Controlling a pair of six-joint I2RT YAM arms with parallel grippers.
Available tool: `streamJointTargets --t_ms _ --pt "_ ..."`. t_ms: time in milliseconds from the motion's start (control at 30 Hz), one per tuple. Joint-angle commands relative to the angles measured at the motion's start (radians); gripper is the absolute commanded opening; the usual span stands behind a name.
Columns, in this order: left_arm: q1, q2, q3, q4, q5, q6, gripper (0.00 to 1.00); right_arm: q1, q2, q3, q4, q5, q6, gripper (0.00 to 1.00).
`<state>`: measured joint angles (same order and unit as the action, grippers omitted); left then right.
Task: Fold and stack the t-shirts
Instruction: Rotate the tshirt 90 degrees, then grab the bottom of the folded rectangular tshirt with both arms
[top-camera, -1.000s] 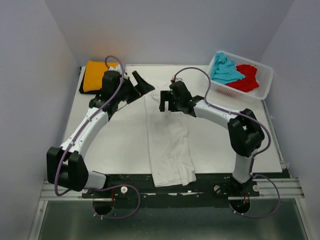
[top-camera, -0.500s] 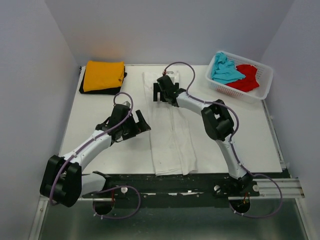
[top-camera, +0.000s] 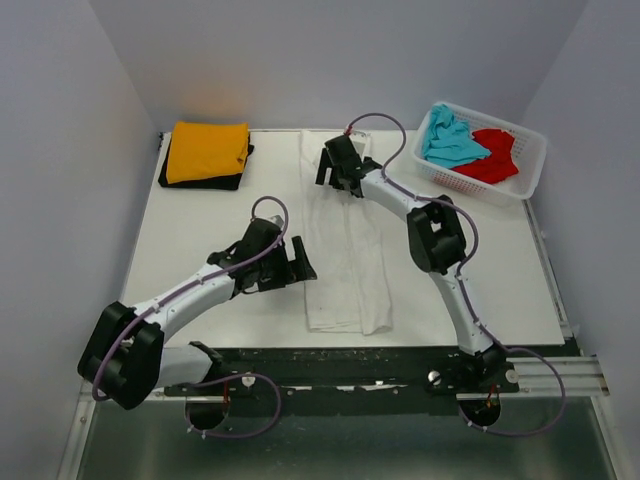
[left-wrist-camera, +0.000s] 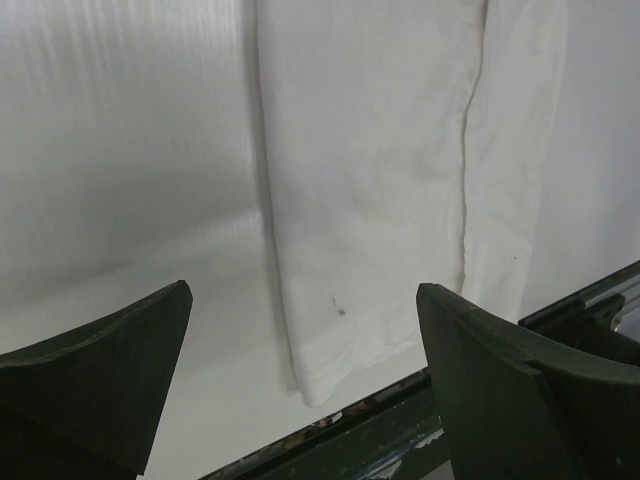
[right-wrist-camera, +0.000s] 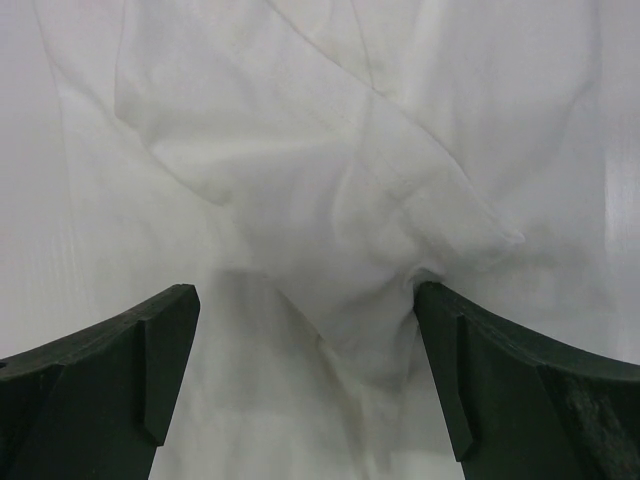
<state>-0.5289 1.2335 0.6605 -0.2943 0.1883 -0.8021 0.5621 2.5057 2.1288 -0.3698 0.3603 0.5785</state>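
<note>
Left fingers (left-wrist-camera: 95, 370) spread wide, nothing pinched, hovering over the near end of the white t-shirt (top-camera: 345, 262). Its hem shows between them in the wrist view, close to the near edge of the desk (top-camera: 200, 230). Right fingers (right-wrist-camera: 110, 370) also spread wide and empty, over the shirt's far end, where the cloth is creased and bunched. Cannot tell if the tips touch it. White t-shirt lies as a long narrow folded strip down the middle of the desk, from the far edge almost to the near edge. Left arm reaches in from the left, right arm stretched toward the far side. Orange-yellow t-shirt (top-camera: 208, 150) folded, stacked on black t-shirt (top-camera: 205, 183), far left corner. White lattice basket (top-camera: 531, 170) at far right corner, holding turquoise t-shirt (top-camera: 450, 140) and red t-shirt (top-camera: 492, 157), both crumpled, touching, turquoise on the left.
</note>
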Motion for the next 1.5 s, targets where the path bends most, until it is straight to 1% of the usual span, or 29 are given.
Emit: streamJointTargets --t_ms 0,133,233,300,367,467,533,633,700,767,833,900,933,1067,1167,1200,1233,1333,1400,1467 --pt "-0.071 -0.002 -0.051 -0.021 0.018 -0.040 0.98 -0.002 -0.202 -0.152 -0.042 -0.099 -0.019 1.00" --pt "-0.155 -0.034 -0.122 0.033 0.013 -0.089 0.98 -0.002 -0.474 -0.470 0.051 -0.062 -0.002 1.00" --pt "-0.198 -0.026 -0.155 0.047 0.004 -0.127 0.89 -0.002 -0.684 -0.748 0.115 -0.108 0.045 1.00" --pt "-0.232 -0.033 -0.163 0.011 -0.040 -0.150 0.84 -0.001 -0.812 -0.926 0.143 -0.169 0.086 1.00" --pt "-0.275 -0.047 -0.175 -0.023 -0.094 -0.172 0.82 -0.001 -0.934 -1.094 0.156 -0.223 0.128 1.00" --pt "-0.308 -0.067 -0.211 -0.022 -0.119 -0.194 0.68 -0.001 -1.104 -1.296 0.163 -0.281 0.173 1.00" --pt "-0.318 -0.066 -0.237 0.008 -0.085 -0.206 0.57 -0.001 -1.197 -1.389 0.163 -0.328 0.200 1.00" --pt "-0.357 -0.058 -0.271 0.048 -0.066 -0.238 0.54 -0.001 -1.288 -1.482 0.155 -0.432 0.207 1.00" --pt "-0.369 -0.045 -0.279 0.062 -0.080 -0.251 0.47 -0.001 -1.317 -1.544 0.159 -0.509 0.223 0.99" --pt "-0.371 -0.033 -0.273 0.068 -0.096 -0.261 0.38 0.000 -1.330 -1.594 0.167 -0.606 0.235 0.96" --pt "-0.373 -0.024 -0.272 0.075 -0.099 -0.268 0.24 -0.001 -1.343 -1.631 0.157 -0.669 0.246 0.95" --pt "-0.376 -0.022 -0.278 0.069 -0.110 -0.283 0.07 -0.001 -1.365 -1.661 0.129 -0.679 0.250 0.95" --pt "-0.376 -0.022 -0.283 0.062 -0.118 -0.288 0.00 -0.001 -1.380 -1.669 0.100 -0.669 0.248 0.95" --pt "-0.376 -0.027 -0.282 0.039 -0.136 -0.289 0.00 -0.001 -1.451 -1.702 0.014 -0.665 0.244 0.94" --pt "-0.376 -0.032 -0.290 0.064 -0.121 -0.290 0.00 -0.001 -1.470 -1.732 0.011 -0.713 0.252 0.89" --pt "-0.376 -0.033 -0.290 0.069 -0.118 -0.290 0.00 -0.001 -1.467 -1.742 0.014 -0.725 0.261 0.83" --pt "-0.376 -0.034 -0.290 0.069 -0.118 -0.291 0.00 -0.001 -1.463 -1.752 0.023 -0.735 0.266 0.78" --pt "-0.376 -0.035 -0.298 0.081 -0.118 -0.296 0.00 -0.001 -1.448 -1.776 0.046 -0.724 0.272 0.71" --pt "-0.376 -0.030 -0.300 0.089 -0.115 -0.299 0.00 -0.002 -1.429 -1.790 0.070 -0.705 0.282 0.62" --pt "-0.376 -0.026 -0.299 0.091 -0.109 -0.299 0.00 -0.001 -1.411 -1.807 0.104 -0.732 0.293 0.52"
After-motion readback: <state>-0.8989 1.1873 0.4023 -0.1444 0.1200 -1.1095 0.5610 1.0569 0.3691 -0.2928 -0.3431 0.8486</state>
